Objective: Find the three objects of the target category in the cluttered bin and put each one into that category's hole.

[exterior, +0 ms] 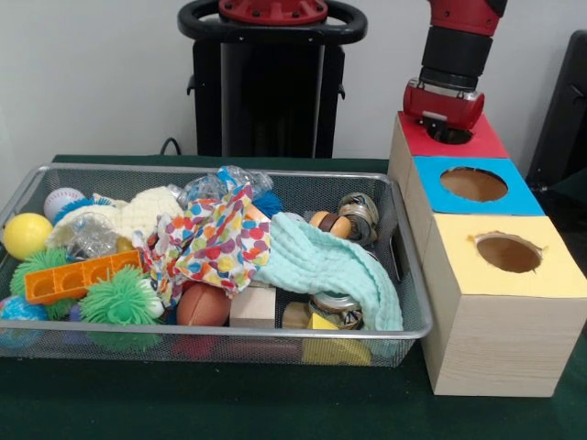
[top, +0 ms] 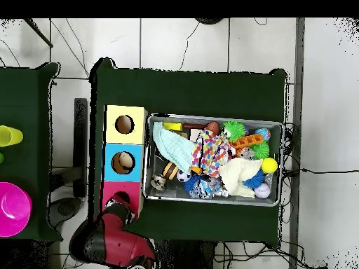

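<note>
Mesh bin sits on the green table, packed nearly rim to rim; little bare floor inside. Its right wall stands just beside the wooden box row, a narrow gap between. Box has three tops: yellow hole nearest the camera in the front view, blue hole in the middle, red top at the far end. Gripper hangs directly over the red section, low, covering its opening; fingers not visible, but it is set closed; cannot tell whether it is grasping anything. Arm in the overhead view reaches from the bottom edge to that same red end.

Bin contents: mint cloth draped toward the right wall, spotted cloth centre, green spiky ball and orange tray front left, yellow ball pressed to the left rim, baseball back left, brown football and wooden block at the front wall. Which items are the target category cannot be told.

Open table strip runs in front of the bin and box. Overhead: tiled floor around the table, cables on it, second green table at the left edge with a pink cup and a yellow cup.
</note>
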### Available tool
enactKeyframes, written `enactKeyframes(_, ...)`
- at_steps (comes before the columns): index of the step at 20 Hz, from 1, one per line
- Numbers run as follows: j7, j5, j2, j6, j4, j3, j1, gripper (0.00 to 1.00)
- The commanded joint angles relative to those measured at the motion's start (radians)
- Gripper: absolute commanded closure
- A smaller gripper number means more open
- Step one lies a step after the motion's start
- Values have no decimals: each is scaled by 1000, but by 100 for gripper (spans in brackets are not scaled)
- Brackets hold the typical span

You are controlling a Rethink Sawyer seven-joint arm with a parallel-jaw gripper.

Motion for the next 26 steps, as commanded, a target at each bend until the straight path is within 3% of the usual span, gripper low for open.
enactKeyframes(1, 180, 6, -39, 115, -30, 76, -48, 100)
enactKeyframes(3, 162, 9, -69, 153, -30, 58, -43, 100)
enactKeyframes(6, 122, 26, -145, 289, -44, -29, 6, 100)
enactKeyframes(10, 115, -12, -228, 449, -71, -108, 38, 100)
enactKeyframes(18, 90, -53, -298, 518, -78, -94, -16, 100)
enactKeyframes(23, 100, -69, -333, 567, -100, -118, -11, 100)
enactKeyframes(25, 74, -97, -308, 534, -133, -157, -12, 100)
enactKeyframes(26, 41, -103, -305, 502, -123, -111, -72, 100)
